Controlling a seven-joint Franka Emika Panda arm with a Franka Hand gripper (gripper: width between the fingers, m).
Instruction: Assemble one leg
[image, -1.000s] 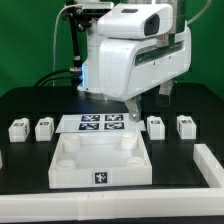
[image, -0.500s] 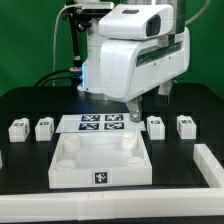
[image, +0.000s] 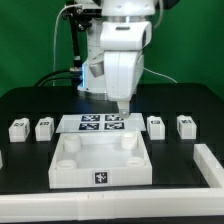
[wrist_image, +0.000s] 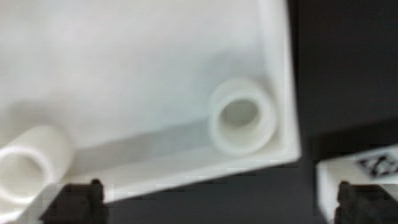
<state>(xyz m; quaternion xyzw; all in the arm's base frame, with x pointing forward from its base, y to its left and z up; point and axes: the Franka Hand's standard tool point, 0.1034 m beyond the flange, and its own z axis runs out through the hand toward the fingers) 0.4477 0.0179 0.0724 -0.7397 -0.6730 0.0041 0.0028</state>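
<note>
Four small white legs stand in a row on the black table: two at the exterior view's left (image: 17, 127) (image: 44, 127) and two at its right (image: 155, 126) (image: 186, 125). The large white tray (image: 100, 172) with round corner sockets lies in front. My gripper (image: 118, 106) hangs over the tray's back edge, touching nothing. In the wrist view the gripper (wrist_image: 231, 204) is open and empty, with its dark fingertips (wrist_image: 75, 200) far apart, one by a tray socket and the other over a leg. A tagged leg (wrist_image: 365, 170) shows beside the tray's corner.
The marker board (image: 100, 123) lies flat behind the tray, between the leg pairs. A white raised rail (image: 208, 168) runs along the table's front right, and another piece (image: 2, 158) shows at the left edge. Cables hang behind the arm.
The hand has turned about its vertical axis, so it now looks narrow from the exterior view. The gripper has shifted toward that view's left. The legs and tray have not moved.
</note>
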